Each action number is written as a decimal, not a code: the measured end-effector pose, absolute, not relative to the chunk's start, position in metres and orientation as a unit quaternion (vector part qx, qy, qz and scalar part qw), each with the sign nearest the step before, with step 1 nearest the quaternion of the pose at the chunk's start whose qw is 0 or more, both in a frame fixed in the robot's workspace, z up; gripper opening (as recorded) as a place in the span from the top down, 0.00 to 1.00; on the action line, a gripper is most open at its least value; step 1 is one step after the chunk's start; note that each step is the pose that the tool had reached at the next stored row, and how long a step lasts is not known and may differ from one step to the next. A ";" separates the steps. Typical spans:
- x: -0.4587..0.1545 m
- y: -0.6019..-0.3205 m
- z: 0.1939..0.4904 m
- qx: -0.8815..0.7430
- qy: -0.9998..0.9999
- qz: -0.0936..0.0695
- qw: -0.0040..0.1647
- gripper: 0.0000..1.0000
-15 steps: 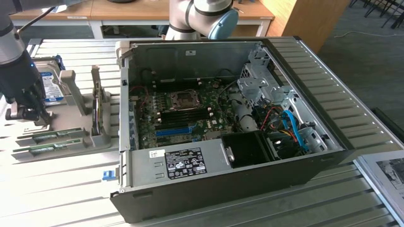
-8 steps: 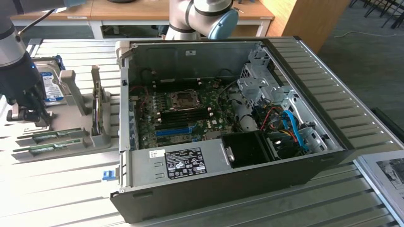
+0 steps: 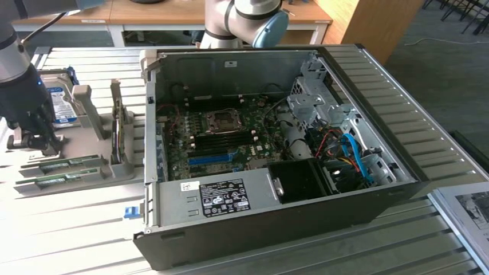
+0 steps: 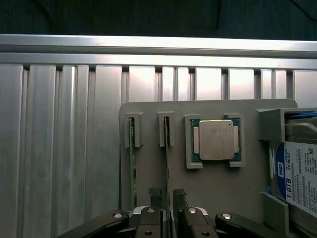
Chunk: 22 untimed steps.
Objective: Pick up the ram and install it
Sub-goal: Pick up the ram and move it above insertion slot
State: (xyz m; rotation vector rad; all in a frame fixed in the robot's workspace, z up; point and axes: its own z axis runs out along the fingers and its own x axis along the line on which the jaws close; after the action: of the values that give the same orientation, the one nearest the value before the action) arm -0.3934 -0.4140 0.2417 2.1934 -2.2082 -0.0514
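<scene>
Slatted aluminium table (image 3: 68, 240) under everything, wooden desks behind. Near the table's edge at the exterior view's left, a grey parts tray (image 4: 218, 191), with the dark arm (image 3: 19, 80) above it. On the tray, two green sticks on edge in slotted holders: a spare stick (image 4: 132, 168) along one tray edge, then the ram (image 4: 168, 158) just beside it and parallel. Gripper (image 4: 167, 192) close over the ram, fingers (image 4: 155, 191) apart, one on each side of the board, a slim gap on both sides, nothing clamped. Next along the tray, past the ram, a square silver CPU chip (image 4: 215, 140) flat in its frame, and at the tray's opposite edge a hard drive (image 4: 299, 178) with a blue-white label. Further toward the exterior view's right, mid-table, an open black computer case (image 3: 267, 235) on its side: motherboard (image 3: 221, 146) exposed, CPU socket (image 3: 224, 118), dark memory slots (image 3: 221, 137) just beside it, power supply (image 3: 183, 203) along the near wall, blue cables (image 3: 355, 150) by the drive bays. At the table's corner on the exterior view's right, printed sheets (image 3: 470, 212).
</scene>
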 end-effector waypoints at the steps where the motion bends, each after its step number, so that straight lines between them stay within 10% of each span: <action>1: -0.393 -0.415 0.242 0.705 -0.709 -0.017 0.014 0.76; 22: -0.393 -0.430 0.242 0.705 -0.709 -0.017 0.014 0.76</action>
State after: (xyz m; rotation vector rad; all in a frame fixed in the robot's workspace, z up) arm -0.3934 -0.4296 0.2417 2.1933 -2.2083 -0.0515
